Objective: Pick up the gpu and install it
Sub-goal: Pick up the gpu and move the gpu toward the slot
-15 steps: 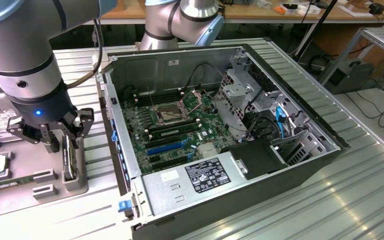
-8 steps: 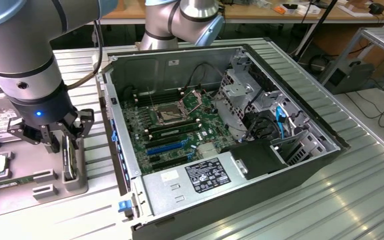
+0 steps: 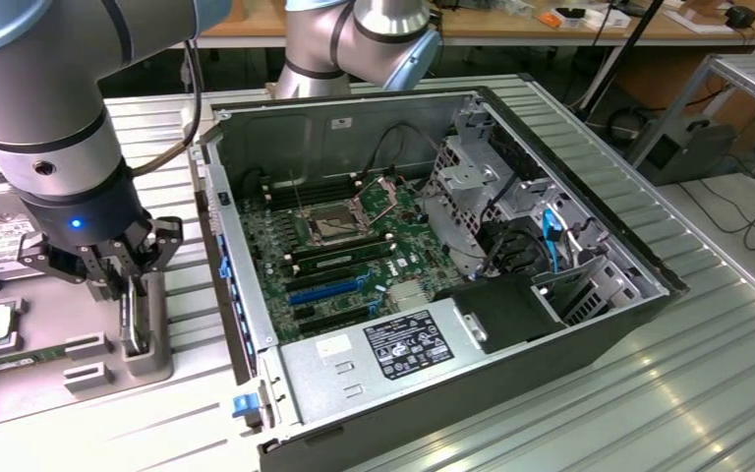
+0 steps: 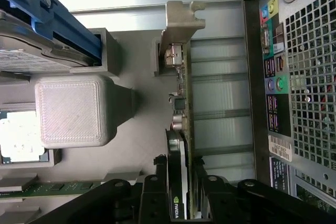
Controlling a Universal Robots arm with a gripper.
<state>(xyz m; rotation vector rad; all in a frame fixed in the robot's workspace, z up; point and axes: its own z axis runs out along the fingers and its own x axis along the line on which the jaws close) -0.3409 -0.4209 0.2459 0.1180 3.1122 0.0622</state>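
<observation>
Standing on its long edge, the gpu (image 3: 130, 324) sits in a slot of a grey holder tray (image 3: 36, 398), along the tray edge nearest the open computer case (image 3: 391, 226). Tray and case rest side by side on a ribbed metal desk (image 3: 613, 393), with the tray toward the desk edge at the exterior view's left.

The robot arm (image 3: 36, 118) hangs straight above that slot. Its fingers (image 4: 155, 198) reach down, one on each flat face of the card. They are parted rather than clamped: in the wrist view a thin dark gap shows between one finger and the board, so the card appears straddled but not yet pinched.

The card's long axis runs level, parallel to the near wall of the case. The fingers bracket it near one end. From there the thin edge of the board stretches away to the silver bracket (image 4: 181, 22) at the far end, which stands well clear of the fingers. The motherboard slots (image 3: 331, 290) inside the case lie well apart from the card, across the case wall.
</observation>
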